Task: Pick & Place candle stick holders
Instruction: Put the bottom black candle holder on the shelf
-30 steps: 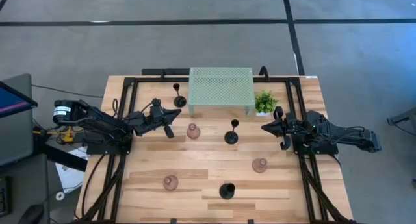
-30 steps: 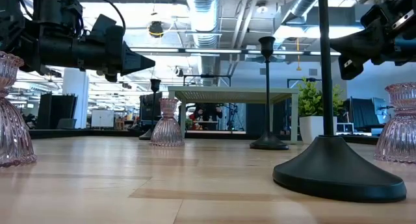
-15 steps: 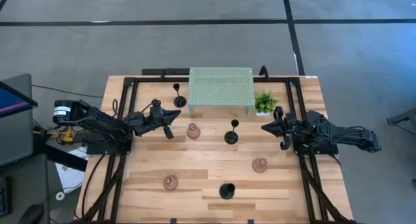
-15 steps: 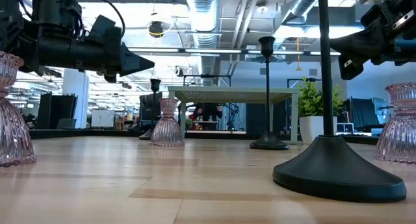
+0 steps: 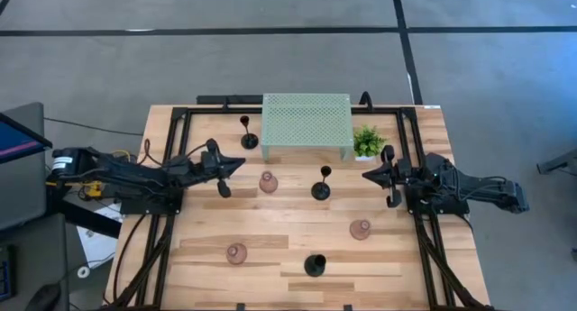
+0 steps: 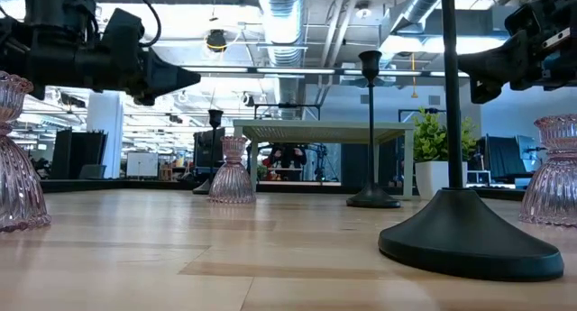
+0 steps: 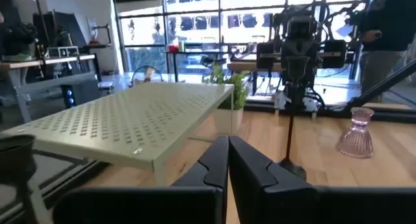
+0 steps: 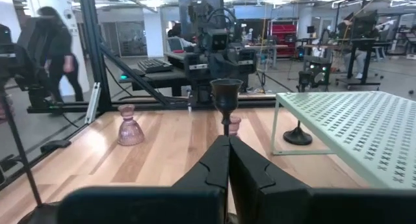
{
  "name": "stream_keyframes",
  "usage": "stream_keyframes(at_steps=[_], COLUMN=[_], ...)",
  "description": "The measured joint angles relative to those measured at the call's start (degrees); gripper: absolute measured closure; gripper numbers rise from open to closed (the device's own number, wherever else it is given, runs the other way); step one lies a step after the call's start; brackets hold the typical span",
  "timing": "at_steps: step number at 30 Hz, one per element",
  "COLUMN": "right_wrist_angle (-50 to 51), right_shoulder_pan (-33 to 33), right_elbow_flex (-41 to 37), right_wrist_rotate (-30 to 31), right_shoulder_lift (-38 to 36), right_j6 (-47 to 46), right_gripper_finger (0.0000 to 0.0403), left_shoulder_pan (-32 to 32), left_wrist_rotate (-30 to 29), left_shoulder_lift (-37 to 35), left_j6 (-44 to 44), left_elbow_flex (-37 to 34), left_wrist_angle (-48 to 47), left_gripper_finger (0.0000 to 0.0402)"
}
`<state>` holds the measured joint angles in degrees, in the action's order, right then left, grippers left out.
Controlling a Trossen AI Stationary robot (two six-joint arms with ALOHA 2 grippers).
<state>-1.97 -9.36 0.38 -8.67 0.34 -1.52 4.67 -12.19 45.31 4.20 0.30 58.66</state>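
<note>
Candle stick holders: you have three black stems (image 5: 322,184) and three pink bulbs (image 5: 268,182) around the mesh stand (image 5: 306,122); left gripper (image 5: 242,161) and right gripper (image 5: 366,176) are pressed together, empty.

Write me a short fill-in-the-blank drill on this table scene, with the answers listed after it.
1. The number of candle stick holders on the wooden table is ____.
2. The pinkish holders number ____.
3. The small potted plant stands beside the pale green mesh ____.
4. The fingers of the left hand and the right hand are both ____.

Missing words: six; three; stand; shut
</note>
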Motion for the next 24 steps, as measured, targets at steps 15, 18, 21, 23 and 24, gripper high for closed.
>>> stream_keyframes(at_steps=[15, 18, 21, 23, 24], right_wrist_angle=[2.6, 2.7, 2.8, 2.8, 2.8], right_shoulder_pan=[-1.4, -1.4, -1.3, -1.3, -1.3], right_elbow_flex=[1.0, 1.0, 1.1, 1.1, 1.1], right_wrist_rotate=[0.1, 0.1, 0.0, 0.0, 0.0], right_shoulder_lift=[0.0, 0.0, 0.0, 0.0, 0.0], right_j6=[0.0, 0.0, 0.0, 0.0, 0.0], right_gripper_finger=[0.0403, 0.0403, 0.0403, 0.0403, 0.0403], left_shoulder_pan=[0.0, 0.0, 0.0, 0.0, 0.0], left_wrist_rotate=[1.3, 1.4, 1.5, 1.5, 1.5], left_shoulder_lift=[-16.5, -16.4, -16.5, -16.5, -16.5], left_j6=[-4.2, -4.4, -5.0, -5.0, -5.0], left_elbow_flex=[0.0, 0.0, 0.0, 0.0, 0.0], left_wrist_angle=[-20.6, -20.5, -20.2, -20.2, -20.2], left_gripper_finger=[0.0389, 0.0389, 0.0389, 0.0389, 0.0389])
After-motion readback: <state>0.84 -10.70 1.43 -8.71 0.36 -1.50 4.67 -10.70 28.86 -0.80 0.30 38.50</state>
